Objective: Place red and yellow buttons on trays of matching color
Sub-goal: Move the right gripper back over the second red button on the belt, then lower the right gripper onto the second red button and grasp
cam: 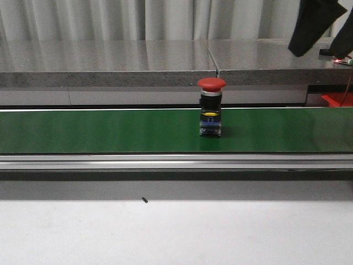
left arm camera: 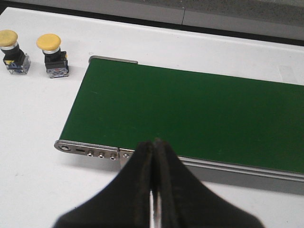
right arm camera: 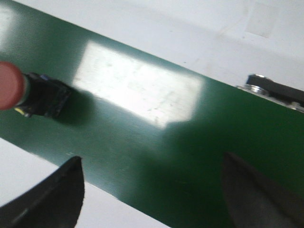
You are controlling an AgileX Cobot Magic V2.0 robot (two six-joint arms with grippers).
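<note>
A red button with a black body stands upright on the green conveyor belt, right of centre. In the right wrist view the red button lies at the picture's edge, away from my right gripper, which hangs open over the belt with nothing between its fingers. My left gripper is shut and empty, above the belt's near end. Two yellow buttons stand on the white table beside that end. A red tray is partly in view at the right edge, behind the belt.
The belt has metal side rails. A grey counter runs behind it. Part of my right arm shows dark at the top right of the front view. A small dark speck lies on the white table.
</note>
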